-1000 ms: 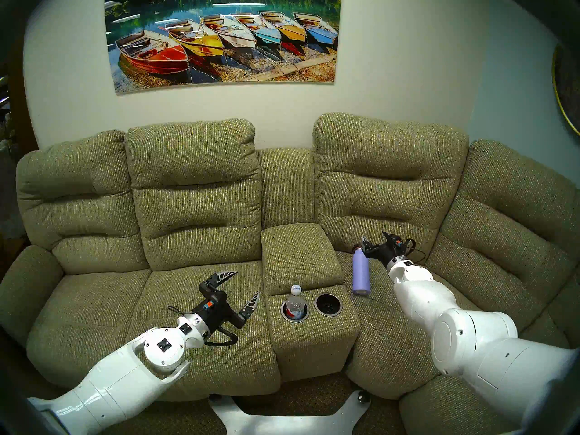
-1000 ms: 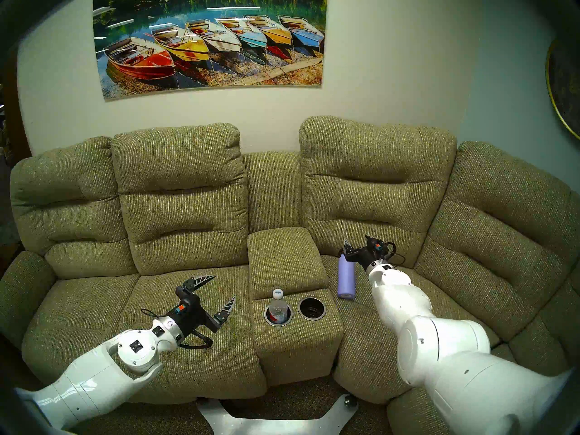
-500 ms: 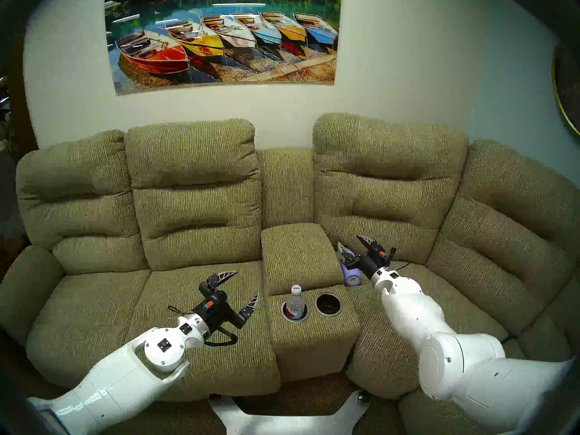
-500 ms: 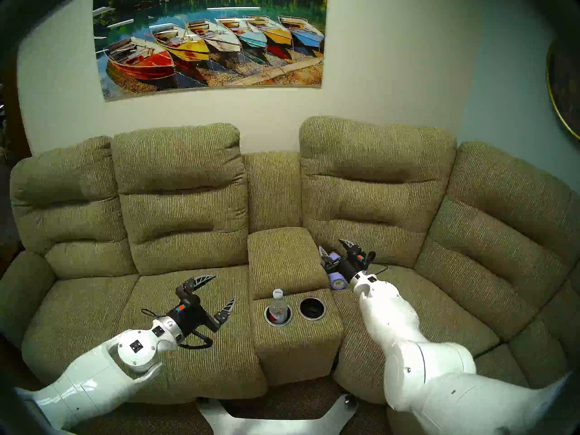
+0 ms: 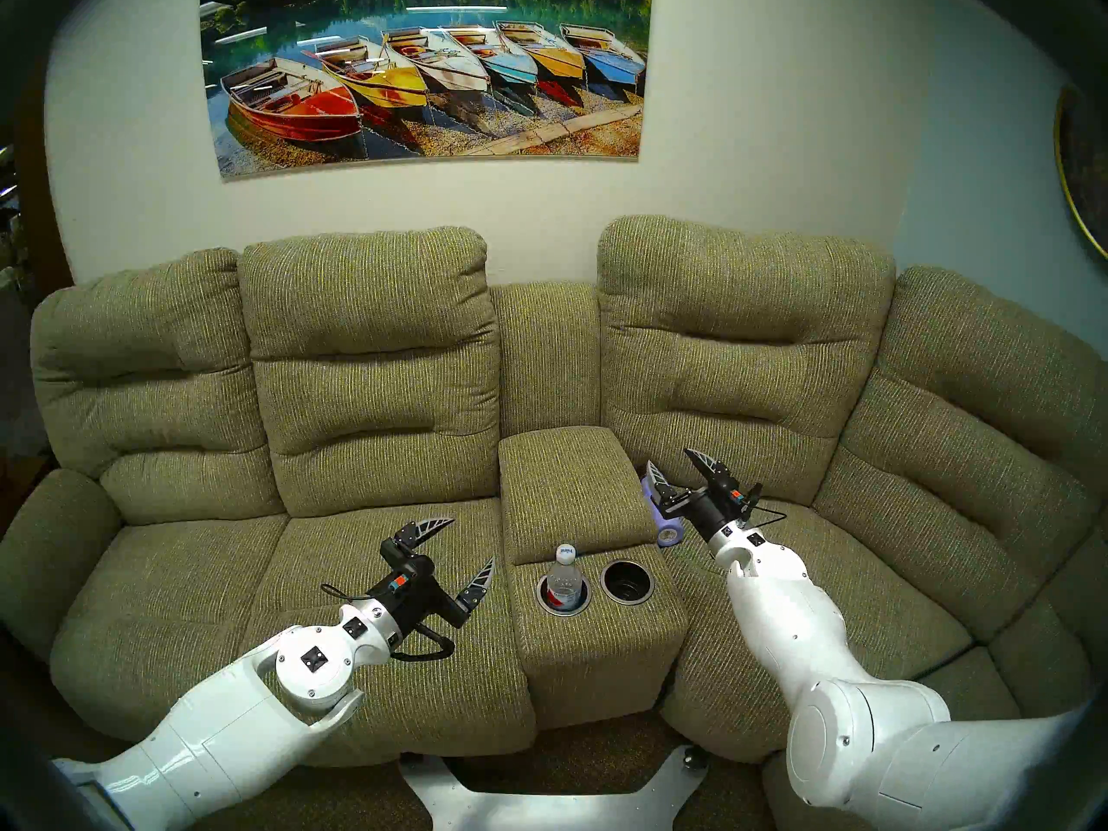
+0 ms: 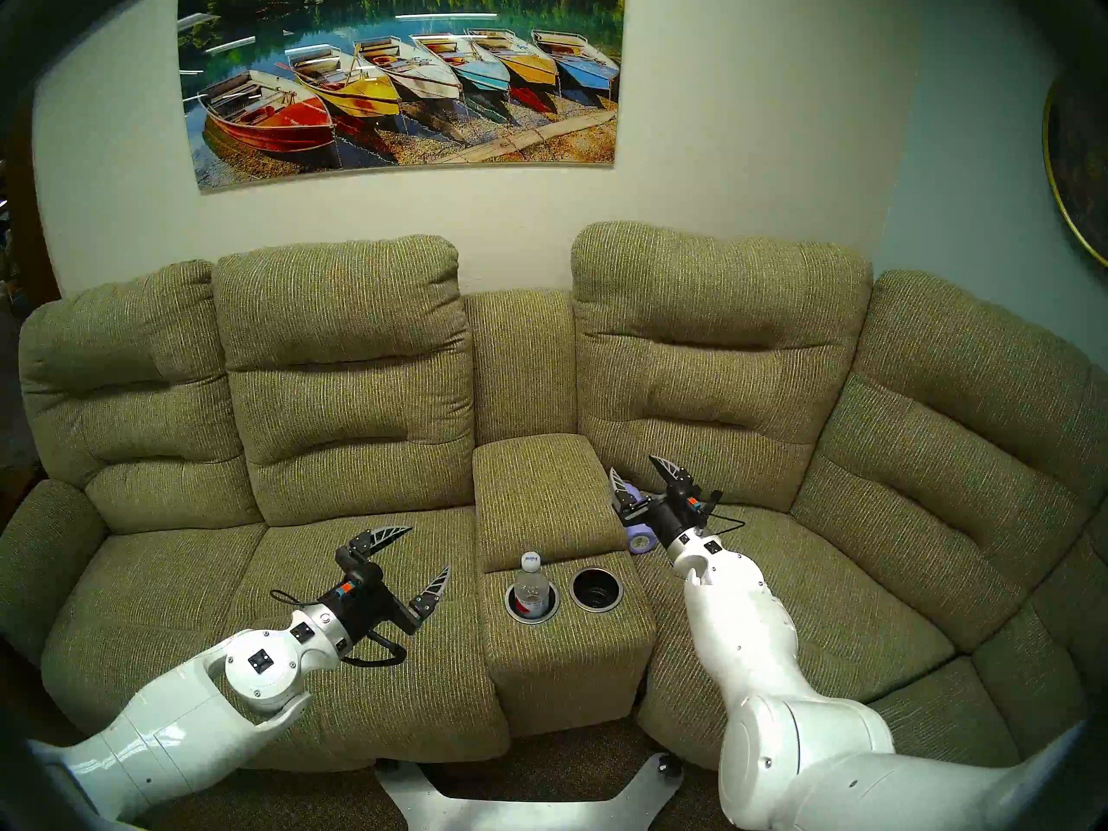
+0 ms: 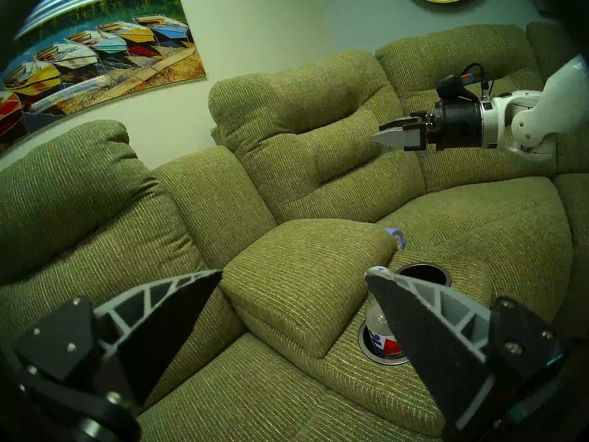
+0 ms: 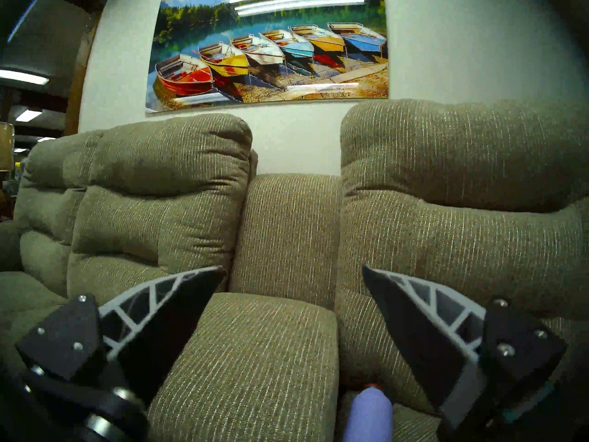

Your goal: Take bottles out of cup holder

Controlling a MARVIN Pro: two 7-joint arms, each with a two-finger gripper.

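Since a second ago lavender flask point(image 5: 667, 521) went from a little away from console to lying on seat cushion point(image 5: 839, 578) against console point(image 5: 575, 488); right jaws spread, empty. Left gripper point(image 5: 463, 548) spread, idle. Clear plastic bottle point(image 5: 565, 579), white cap, sits in left cup holder well point(image 5: 544, 602); right well point(image 5: 626, 581) empty, silver-rimmed. Likely next: right arm grabs flask, brings it to empty well

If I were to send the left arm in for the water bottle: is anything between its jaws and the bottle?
Nothing visible. The left gripper is open beside the console, and only bare sofa fabric lies between it and the bottle, upright in its holder well.
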